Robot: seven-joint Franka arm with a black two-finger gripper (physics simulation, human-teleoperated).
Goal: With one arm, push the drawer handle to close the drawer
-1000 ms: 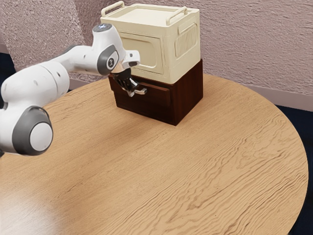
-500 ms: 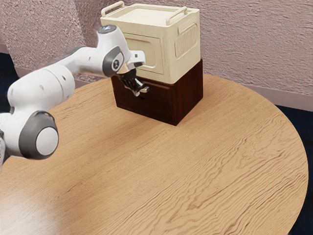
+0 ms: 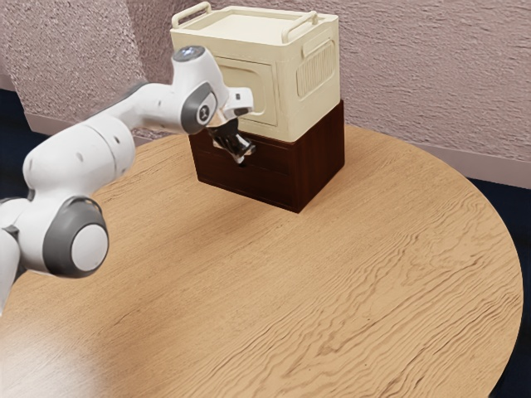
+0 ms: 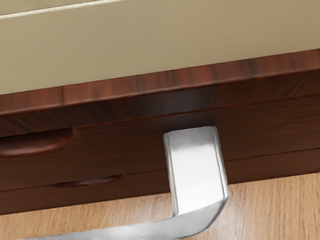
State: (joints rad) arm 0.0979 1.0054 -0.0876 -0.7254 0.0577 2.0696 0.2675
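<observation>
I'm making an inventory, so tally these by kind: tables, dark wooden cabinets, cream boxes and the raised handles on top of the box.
Table: 1
Dark wooden cabinet: 1
Cream box: 1
Raised handles: 2
Total: 5

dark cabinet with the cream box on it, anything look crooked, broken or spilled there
Nothing stands out: the cream box sits upright on the dark cabinet, roughly in line with its edges. I see no cracks in either, and no spill on the visible tabletop.
</observation>
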